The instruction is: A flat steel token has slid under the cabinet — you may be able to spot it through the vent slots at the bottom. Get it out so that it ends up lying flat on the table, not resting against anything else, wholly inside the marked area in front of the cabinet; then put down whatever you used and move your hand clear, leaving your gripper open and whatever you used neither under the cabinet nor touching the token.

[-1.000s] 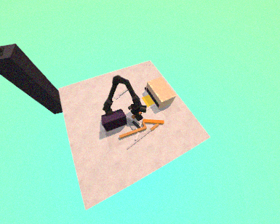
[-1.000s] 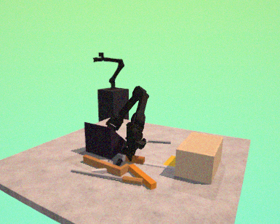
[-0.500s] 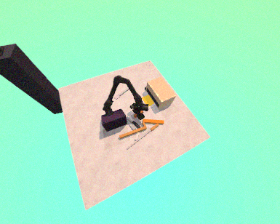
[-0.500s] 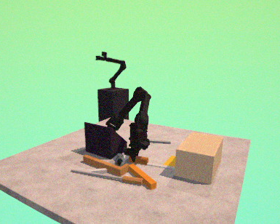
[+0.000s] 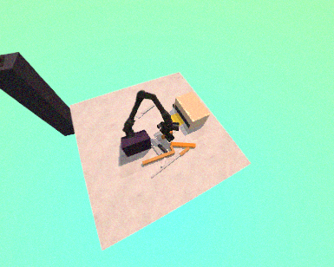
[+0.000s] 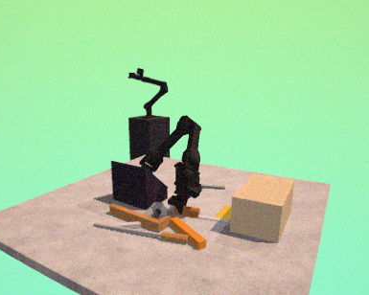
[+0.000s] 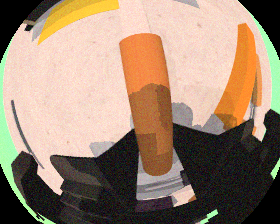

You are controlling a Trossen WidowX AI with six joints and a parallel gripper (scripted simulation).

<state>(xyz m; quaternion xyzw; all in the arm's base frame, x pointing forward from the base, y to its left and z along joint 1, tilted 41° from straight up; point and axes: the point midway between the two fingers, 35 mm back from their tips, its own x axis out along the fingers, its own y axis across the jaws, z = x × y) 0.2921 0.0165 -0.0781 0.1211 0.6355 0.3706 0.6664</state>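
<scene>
Tool [image 5: 170, 138] [image 6: 179, 210] [image 7: 152, 129]: closed on the orange cyl. handle [image 5: 164, 135] [image 6: 191, 212] [image 7: 145, 65], low over the table [image 5: 119, 208] [image 6: 275, 268] [image 7: 81, 90]. A thin pale rod [image 6: 208, 218] [image 7: 133, 17] runs fwd. from the handle twd. the cabinet; whether its tip is under the cabinet, cannot tell.

Token: not visible in any view; exact loc. cannot be confirmed. None seen on the exposed part of the yellow marked area [image 5: 176, 119] [image 6: 223, 212] [image 7: 81, 17], which lies in front of the tan box-shaped cabinet [image 5: 193, 106] [image 6: 262, 206], at R of scene in ext. view.

Other items, ext. view: long orange bar [image 5: 158, 158] [image 6: 131, 215] lies near L; 2nd orange bar [image 5: 184, 145] [image 6: 189, 233] [image 7: 245, 65] lies to its R, nr. end angled twd. R. Spare orange handle [image 5: 185, 151] [image 6: 174, 237] w/ thin grey shaft [image 5: 164, 168] [image 6: 126, 231] lies on the near side, shaft pointing L. Separate slim grey rod [image 5: 145, 112] [image 6: 213, 187] [image 7: 21, 135] lies on the far side, well apart from the bars.

Arm mounted at dk. purple block [image 5: 136, 144] [image 6: 131, 184], L of cabinet. Tall dk. pedestal [image 5: 36, 93] [image 6: 138, 136] w/ 2nd arm stands at far L.
</scene>
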